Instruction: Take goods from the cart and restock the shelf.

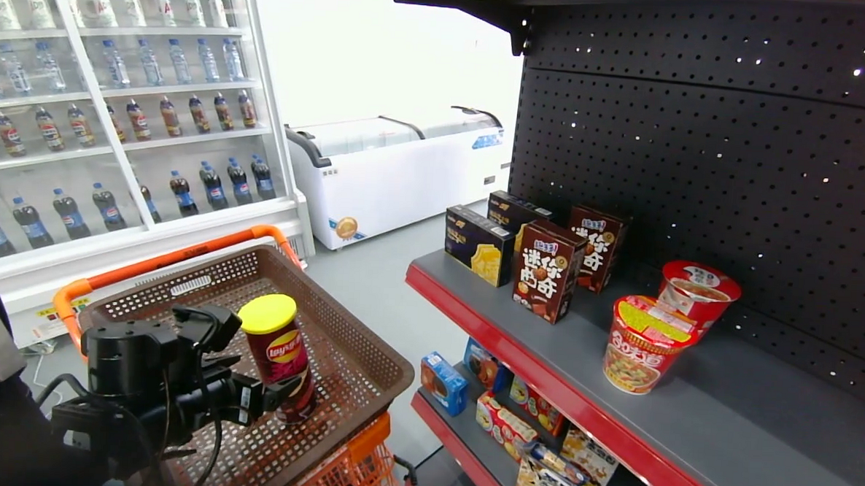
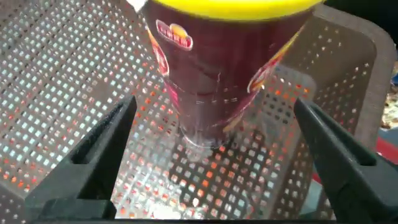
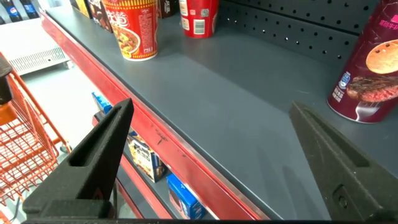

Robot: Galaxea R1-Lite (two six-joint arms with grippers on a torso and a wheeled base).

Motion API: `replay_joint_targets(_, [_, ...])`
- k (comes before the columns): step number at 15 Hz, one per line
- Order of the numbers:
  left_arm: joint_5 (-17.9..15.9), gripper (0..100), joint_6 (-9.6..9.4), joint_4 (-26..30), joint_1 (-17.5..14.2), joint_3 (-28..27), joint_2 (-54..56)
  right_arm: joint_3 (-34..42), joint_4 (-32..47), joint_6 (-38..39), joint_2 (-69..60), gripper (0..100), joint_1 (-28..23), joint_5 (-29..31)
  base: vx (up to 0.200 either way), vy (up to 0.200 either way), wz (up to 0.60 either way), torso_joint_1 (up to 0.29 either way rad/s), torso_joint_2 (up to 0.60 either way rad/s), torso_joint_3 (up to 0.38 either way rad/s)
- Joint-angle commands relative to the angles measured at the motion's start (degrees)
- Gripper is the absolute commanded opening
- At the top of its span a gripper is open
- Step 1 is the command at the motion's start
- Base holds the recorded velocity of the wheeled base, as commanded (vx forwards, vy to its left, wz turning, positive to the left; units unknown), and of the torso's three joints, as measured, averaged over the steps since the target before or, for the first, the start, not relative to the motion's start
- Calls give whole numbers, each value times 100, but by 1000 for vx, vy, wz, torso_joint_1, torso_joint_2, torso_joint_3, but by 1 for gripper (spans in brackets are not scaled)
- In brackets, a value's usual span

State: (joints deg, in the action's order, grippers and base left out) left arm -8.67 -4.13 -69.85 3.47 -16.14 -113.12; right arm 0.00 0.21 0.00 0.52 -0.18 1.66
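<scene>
In the lower left of the head view, the chips can (image 1: 279, 353) is seen upright in the brown basket (image 1: 342, 311) on the orange cart (image 1: 68, 307). It is flanked by the left gripper (image 1: 290, 401), whose fingers are spread wide and touch nothing. The right gripper (image 3: 211, 106) is held wide open and empty over the grey shelf (image 3: 236, 118)

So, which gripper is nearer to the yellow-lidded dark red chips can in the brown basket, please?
Left. The left gripper straddles the chips can, open; the right gripper hangs over the grey shelf, away from the basket.
</scene>
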Motion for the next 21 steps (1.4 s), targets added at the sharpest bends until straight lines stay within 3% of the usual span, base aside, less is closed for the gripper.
replay_joint_targets(1, [-3, 100, -17, -354, 4, 102, -360, 0, 6, 0, 0, 100, 1, 1, 0, 0, 0, 0, 0, 0])
replay_joint_targets(3, [-3, 100, -132, -916, 4, 225, -650, 0, 6, 0, 0, 100, 1, 1, 0, 0, 0, 0, 0, 0])
replay_joint_targets(7, [-3, 100, -158, -1417, 4, 146, -1019, 0, 6, 0, 0, 100, 1, 1, 0, 0, 0, 0, 0, 0])
replay_joint_targets(12, [-3, 100, -316, -1540, -13, -337, -1248, 0, 6, 0, 0, 100, 1, 1, 0, 0, 0, 0, 0, 0])
replay_joint_targets(21, [-3, 100, -325, -1461, 39, -882, -1450, 0, 6, 0, 0, 100, 1, 1, 0, 0, 0, 0, 0, 0])
